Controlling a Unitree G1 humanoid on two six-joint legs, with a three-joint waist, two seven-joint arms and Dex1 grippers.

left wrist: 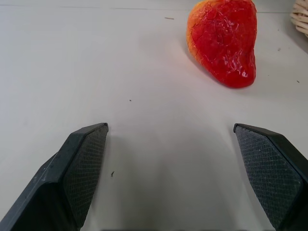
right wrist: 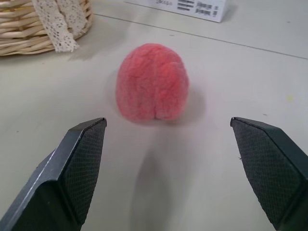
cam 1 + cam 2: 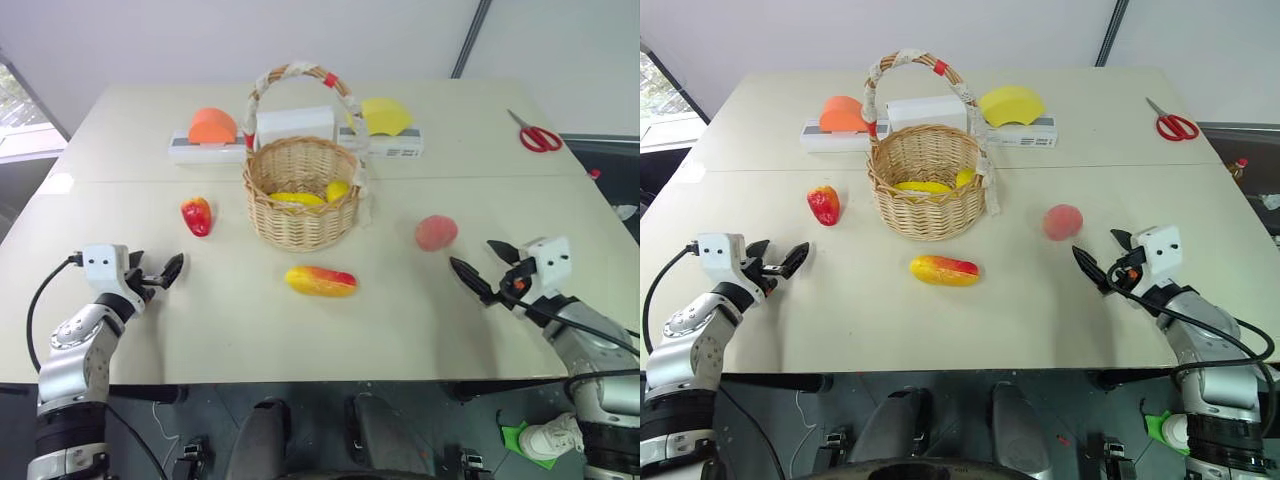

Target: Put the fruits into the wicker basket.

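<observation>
We see the pale beige table, then the round tan wicker basket with its tall taped handle mid-table, yellow toy fruits inside. Before it lies the elongated yellow-red mango; the red strawberry-like fruit sits left, the fuzzy pink peach right. Our left gripper and right gripper both gape wide, empty.

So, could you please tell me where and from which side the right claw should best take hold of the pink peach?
Probably across the peach's rounded middle, coming in low from the right. It sits alone on the table, clear of the wicker basket, and the open right claw already frames it, so its fingers could close on both flanks.
</observation>
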